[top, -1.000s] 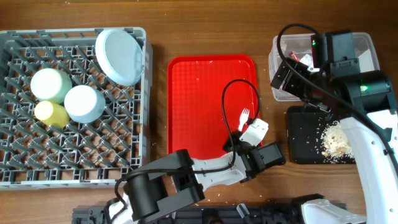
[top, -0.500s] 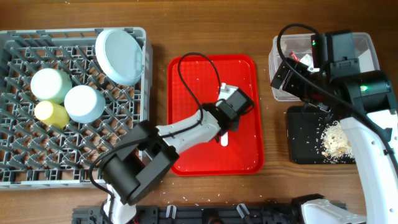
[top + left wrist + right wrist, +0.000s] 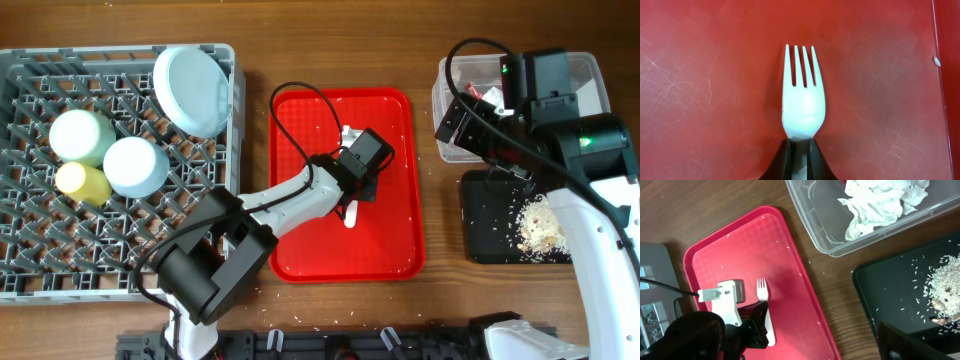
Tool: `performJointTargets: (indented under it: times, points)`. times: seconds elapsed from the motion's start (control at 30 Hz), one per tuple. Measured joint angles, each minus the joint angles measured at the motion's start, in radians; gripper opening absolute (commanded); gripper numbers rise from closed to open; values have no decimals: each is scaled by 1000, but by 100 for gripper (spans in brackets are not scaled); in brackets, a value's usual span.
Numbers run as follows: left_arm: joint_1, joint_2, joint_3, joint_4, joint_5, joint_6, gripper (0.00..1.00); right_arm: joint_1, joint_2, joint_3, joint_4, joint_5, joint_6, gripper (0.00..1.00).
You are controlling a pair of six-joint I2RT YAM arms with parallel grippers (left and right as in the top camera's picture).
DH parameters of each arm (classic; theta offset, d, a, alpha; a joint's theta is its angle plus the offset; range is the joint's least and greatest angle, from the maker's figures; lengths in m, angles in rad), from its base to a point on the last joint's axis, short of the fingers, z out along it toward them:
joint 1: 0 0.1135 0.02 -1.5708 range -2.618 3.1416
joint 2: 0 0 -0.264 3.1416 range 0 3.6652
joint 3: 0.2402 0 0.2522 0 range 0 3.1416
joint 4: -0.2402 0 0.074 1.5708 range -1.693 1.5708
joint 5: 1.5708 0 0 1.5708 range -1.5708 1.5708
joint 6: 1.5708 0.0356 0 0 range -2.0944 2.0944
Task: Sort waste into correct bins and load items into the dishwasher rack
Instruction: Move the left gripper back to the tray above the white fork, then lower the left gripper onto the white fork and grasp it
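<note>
Left gripper: stood over the middle of the red tray, fingers pinched on the fork's neck just below the head.
Left gripper, change: a second earlier it sat off the tray's lower right corner. Half a second earlier it was already above the tray, a little to the right of where it ended.
Left arm, change: it had swung from lying low along the table's front edge to reaching up and across the tray from the lower left.
Fork: was flat against the red tray or barely above it, I could not tell which. Its tines pointed away from the fingers, and the handle end poked out below the gripper in the overhead view.
Fork, change: a second earlier its tines showed nearer the tray's right rim; it ended up close to mid-tray.
Crumbs: a stray grain lay by the tray's right rim.
Right gripper: hung over the tub, fingers spread wide with nothing between them, and had not moved.
Tub: held the napkin, as before.
Black tray: carried the rice heap, unchanged.
Rack: held the plate, bowls and cup, all where they had been.
</note>
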Motion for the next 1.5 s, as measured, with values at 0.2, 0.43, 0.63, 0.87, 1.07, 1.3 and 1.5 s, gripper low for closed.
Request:
performJointTargets:
  times: [0.2, 0.43, 0.63, 0.87, 1.07, 1.3, 1.5]
  points:
    - [0, -33, -5, -72, 35, -6, 6, 0, 0, 0, 0, 0, 0, 100]
    - [2, -40, -16, -87, 82, -7, 46, 0, 0, 0, 0, 0, 0, 100]
    - [-4, -43, -25, -21, 89, -4, 59, 0, 0, 0, 0, 0, 0, 100]
    - [-5, -36, -32, 38, 31, -2, 61, 0, 0, 0, 0, 0, 0, 100]
    - [-5, -24, -32, 47, -43, 32, 57, 0, 0, 0, 0, 0, 0, 100]
    - [-5, -10, -31, 37, -164, 62, 42, 0, 0, 0, 0, 0, 0, 100]
    - [-4, -10, -29, 27, -159, 64, 28, 0, 0, 0, 0, 0, 0, 100]
